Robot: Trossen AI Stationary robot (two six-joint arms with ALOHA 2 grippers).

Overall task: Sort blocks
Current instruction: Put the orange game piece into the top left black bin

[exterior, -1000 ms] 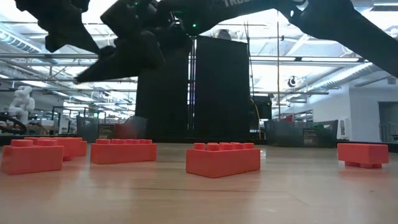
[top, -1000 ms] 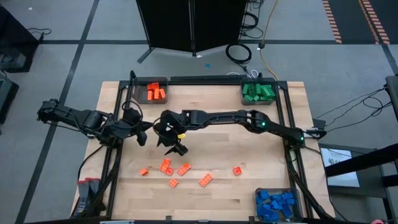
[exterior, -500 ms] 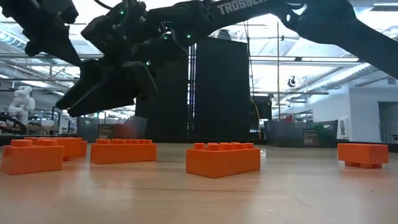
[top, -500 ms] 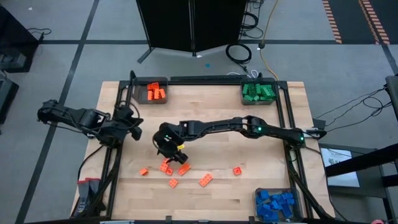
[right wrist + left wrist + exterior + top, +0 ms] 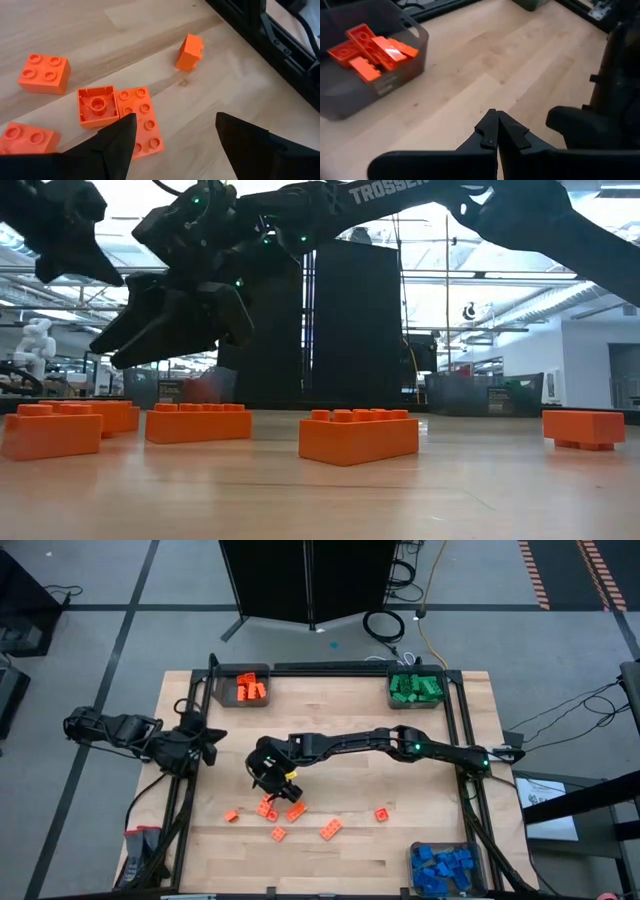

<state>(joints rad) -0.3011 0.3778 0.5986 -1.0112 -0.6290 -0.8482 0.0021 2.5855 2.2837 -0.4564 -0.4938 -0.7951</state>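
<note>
Several orange blocks [image 5: 297, 811] lie flat on the wood near the table's near-left part; the low view shows them in a row [image 5: 358, 436]. In the right wrist view one square block [image 5: 97, 106] lies upside down against an oblong one [image 5: 141, 125]. My right gripper [image 5: 276, 781] [image 5: 175, 120] is open and hovers just above this pair [image 5: 170, 325], touching nothing. My left gripper [image 5: 206, 743] [image 5: 496, 132] is shut and empty, above the table's left edge, and points right, over bare wood.
Three grey bins stand at the corners: orange blocks at far left [image 5: 247, 687], green at far right [image 5: 415, 688], blue at near right [image 5: 443, 868]. A black frame rail [image 5: 260, 30] runs along the table's edge. Bare wood lies in the middle and to the right.
My right gripper has moved toward the near edge and down, coming to rest over the cluster of orange blocks, then held still. My left gripper has drawn back toward the table's left edge. No block has moved.
</note>
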